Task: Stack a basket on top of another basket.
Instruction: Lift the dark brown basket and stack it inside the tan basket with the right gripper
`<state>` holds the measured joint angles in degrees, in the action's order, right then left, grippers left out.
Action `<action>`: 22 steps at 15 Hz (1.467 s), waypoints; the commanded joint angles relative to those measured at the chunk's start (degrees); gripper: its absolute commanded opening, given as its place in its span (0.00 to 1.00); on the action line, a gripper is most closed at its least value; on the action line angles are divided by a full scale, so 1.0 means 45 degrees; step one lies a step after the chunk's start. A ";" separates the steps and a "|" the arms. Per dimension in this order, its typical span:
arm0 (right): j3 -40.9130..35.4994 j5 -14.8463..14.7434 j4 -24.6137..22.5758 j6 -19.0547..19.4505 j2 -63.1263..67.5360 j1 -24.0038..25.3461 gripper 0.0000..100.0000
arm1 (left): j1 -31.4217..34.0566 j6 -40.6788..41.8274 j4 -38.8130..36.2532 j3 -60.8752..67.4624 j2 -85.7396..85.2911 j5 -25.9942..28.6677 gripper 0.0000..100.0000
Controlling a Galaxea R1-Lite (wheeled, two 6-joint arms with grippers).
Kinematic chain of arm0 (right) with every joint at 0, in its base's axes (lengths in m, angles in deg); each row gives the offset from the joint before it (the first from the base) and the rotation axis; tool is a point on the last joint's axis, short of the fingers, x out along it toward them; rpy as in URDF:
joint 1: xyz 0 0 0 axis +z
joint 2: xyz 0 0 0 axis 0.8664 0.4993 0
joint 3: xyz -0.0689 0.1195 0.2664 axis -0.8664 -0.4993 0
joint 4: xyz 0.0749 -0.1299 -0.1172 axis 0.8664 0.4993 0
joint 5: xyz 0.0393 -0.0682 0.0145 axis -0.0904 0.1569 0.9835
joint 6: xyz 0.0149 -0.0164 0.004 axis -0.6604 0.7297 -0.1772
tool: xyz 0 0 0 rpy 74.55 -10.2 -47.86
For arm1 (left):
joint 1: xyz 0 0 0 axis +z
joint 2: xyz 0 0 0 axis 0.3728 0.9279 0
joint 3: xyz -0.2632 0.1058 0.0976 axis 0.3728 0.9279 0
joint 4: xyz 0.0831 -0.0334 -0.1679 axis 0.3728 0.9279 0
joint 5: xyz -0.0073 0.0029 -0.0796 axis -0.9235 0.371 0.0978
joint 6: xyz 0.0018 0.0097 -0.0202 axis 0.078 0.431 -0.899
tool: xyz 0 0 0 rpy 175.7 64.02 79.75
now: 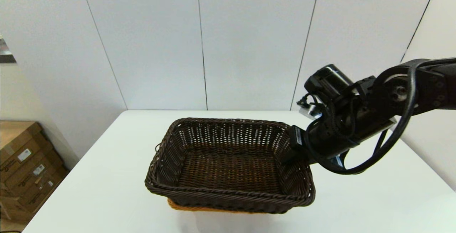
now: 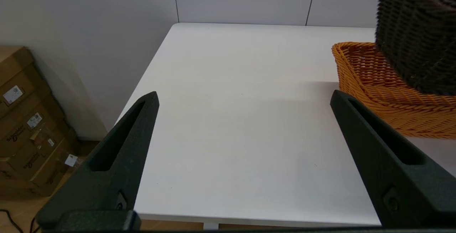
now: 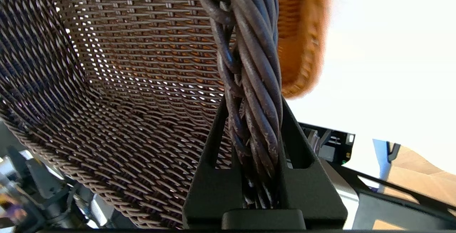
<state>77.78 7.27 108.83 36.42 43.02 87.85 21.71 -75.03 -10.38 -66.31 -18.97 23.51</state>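
You see the right gripper (image 1: 293, 146) closed tight on the braided right rim of the dark basket (image 1: 228, 165). This basket hangs over the orange basket (image 2: 377, 87), which stands on the white table (image 1: 374, 197). The left gripper (image 2: 244, 99) waits open near the table's left edge.

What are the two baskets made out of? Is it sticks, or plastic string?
Dark brown basket: looks like woven wicker, maybe plastic rattan. Its twisted rim strands, clamped in the right hand, look smooth and slightly shiny, and light shows through the open weave.
Orange-tan basket: the same kind of weave, tighter, with a mild sheen. Real cane or plastic? The pictures cannot settle that.
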 commanded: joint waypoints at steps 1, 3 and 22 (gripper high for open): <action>0.0858 0.0075 0.0057 -0.0045 0.1231 0.0383 0.00 | 0.0002 -0.0012 -0.0003 0.0020 -0.0025 -0.0007 1.00; 0.1464 0.0095 0.0057 -0.0084 0.1641 0.0422 0.00 | 0.0002 -0.0012 -0.0003 0.0020 -0.0025 -0.0007 1.00; 0.1952 0.0524 -0.0178 -0.0045 0.2754 -0.0457 0.00 | 0.0002 -0.0012 -0.0003 0.0020 -0.0025 -0.0007 1.00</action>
<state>86.50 9.50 107.65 36.45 55.82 86.06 21.71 -75.03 -10.38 -66.31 -18.99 23.51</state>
